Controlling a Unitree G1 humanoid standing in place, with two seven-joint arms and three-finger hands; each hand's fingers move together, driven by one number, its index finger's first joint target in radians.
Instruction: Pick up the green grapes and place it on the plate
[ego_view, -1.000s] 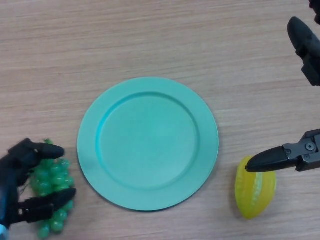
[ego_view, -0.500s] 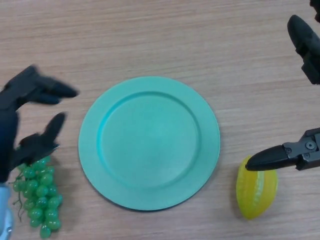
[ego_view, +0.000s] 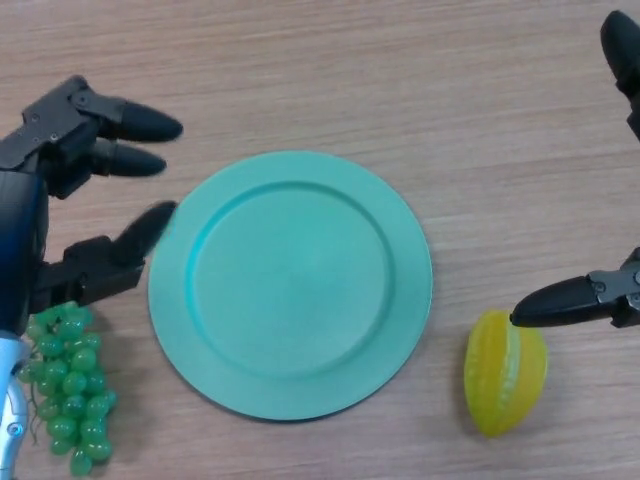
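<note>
In the head view, the left hand (ego_view: 55, 190) had lifted away from the green grapes (ego_view: 68, 390), which a second earlier sat between its fingers (ego_view: 135, 125); those fingers were now spread and held nothing. The bunch lay on the wooden surface (ego_view: 320, 70) just left of the plate (ego_view: 290, 285), so the grasp seemed to have failed and the pick would need repeating. The teal plate carried nothing. The right hand (ego_view: 590, 300) hovered, fingers extended, above a yellow starfruit (ego_view: 505, 375) at the plate's right.
</note>
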